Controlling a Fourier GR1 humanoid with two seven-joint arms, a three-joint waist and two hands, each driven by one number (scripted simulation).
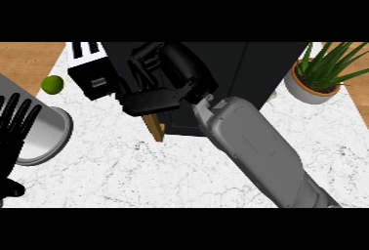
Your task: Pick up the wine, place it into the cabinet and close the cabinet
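The wine bottle is not visible, so it is probably already inside the dark cabinet (238,68). The right hand (155,73), fingers curled and holding nothing visible, is at the wooden-edged door (153,126). Closing remains. The left hand (16,128) rests open.

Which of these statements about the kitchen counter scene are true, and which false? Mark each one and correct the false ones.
1. The potted plant stands at the counter's far right. True.
2. A lime lies beside the toaster. True.
3. The right hand rests open at the left edge. False: it reaches up by the dark cabinet.
4. The left hand is curled round the lime. False: it is open, fingers up, apart from it.
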